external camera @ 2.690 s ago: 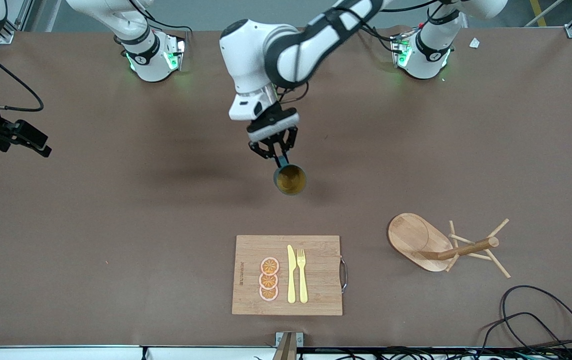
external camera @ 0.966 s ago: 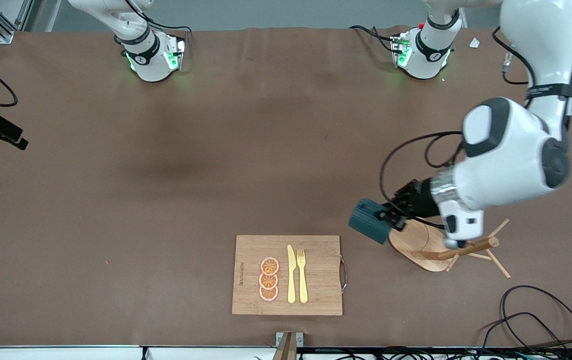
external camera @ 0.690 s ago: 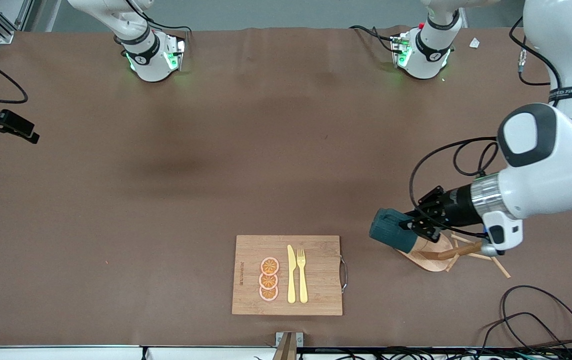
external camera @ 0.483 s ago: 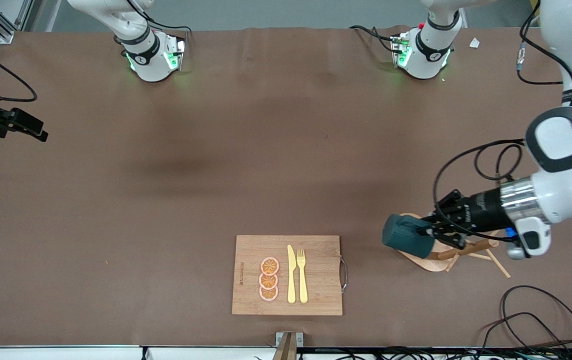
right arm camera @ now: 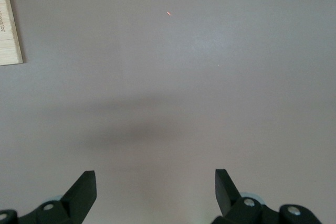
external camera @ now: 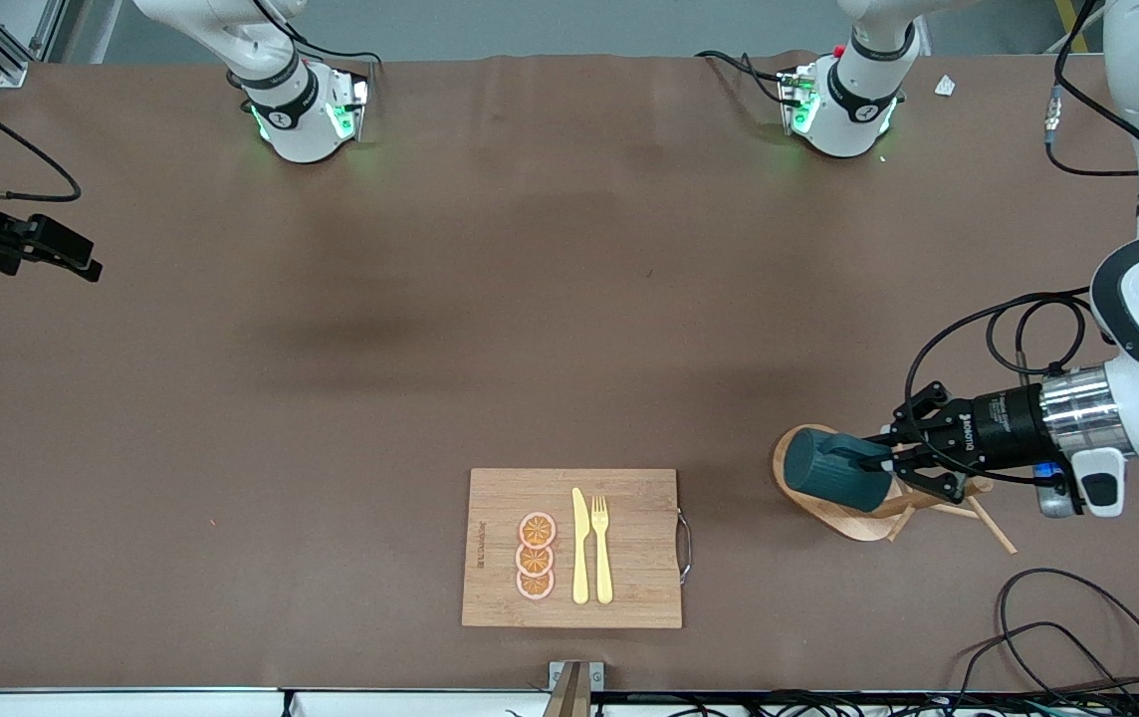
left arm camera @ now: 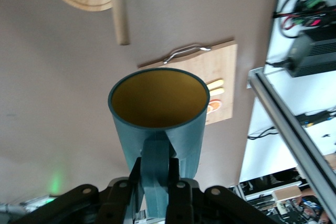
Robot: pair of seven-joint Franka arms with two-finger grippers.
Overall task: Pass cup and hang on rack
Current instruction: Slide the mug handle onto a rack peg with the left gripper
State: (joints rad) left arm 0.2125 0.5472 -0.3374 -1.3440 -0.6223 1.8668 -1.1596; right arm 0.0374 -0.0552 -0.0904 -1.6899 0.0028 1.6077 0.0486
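**Cup held sideways over the rack**

The left hand (external camera: 886,462) is clamped on the cup's (external camera: 833,481) handle, holding it on its side over the rack's (external camera: 840,522) oval base. The right hand (right arm camera: 155,186) waits with fingers spread wide over bare bench (external camera: 430,299).

Both arms are glossy white with dark grey joint caps and black bands, green lights glowing at their round bases, loose black cables looping along the links, a ribbed silver wrist ring, and black two-finger grippers with white lettering on the housing.
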